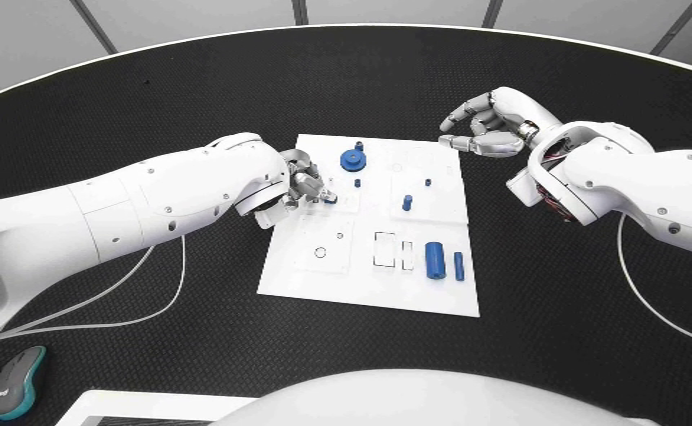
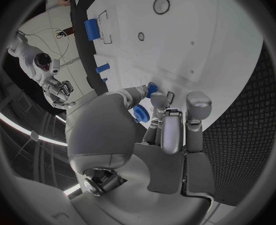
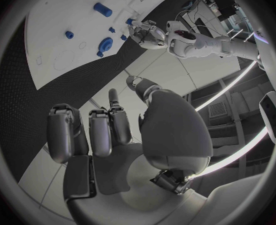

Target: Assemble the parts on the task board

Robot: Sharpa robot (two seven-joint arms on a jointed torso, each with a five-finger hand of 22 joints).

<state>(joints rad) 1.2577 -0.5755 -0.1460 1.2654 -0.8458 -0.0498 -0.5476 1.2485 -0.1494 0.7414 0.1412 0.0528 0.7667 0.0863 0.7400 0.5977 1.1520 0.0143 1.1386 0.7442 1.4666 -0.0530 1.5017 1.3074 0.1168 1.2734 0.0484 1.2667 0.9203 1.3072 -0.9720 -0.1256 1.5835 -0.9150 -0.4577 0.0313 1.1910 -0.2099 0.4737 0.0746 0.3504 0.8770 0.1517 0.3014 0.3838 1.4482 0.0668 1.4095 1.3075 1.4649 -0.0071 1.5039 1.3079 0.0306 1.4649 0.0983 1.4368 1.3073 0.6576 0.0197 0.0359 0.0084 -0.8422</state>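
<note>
We are seeing our left hand (image 2: 166,122) hovering over the white task board (image 2: 207,50), its fingertips (image 2: 152,89) pinching a small blue part (image 2: 152,88), a blue gear (image 2: 142,113) lying just beneath the thumb.

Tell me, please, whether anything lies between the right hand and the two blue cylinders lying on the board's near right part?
Yes, a white plate with small blue pegs does: the right hand hovers off the board's far right corner, and the plate and pegs separate it from the cylinders.
</note>
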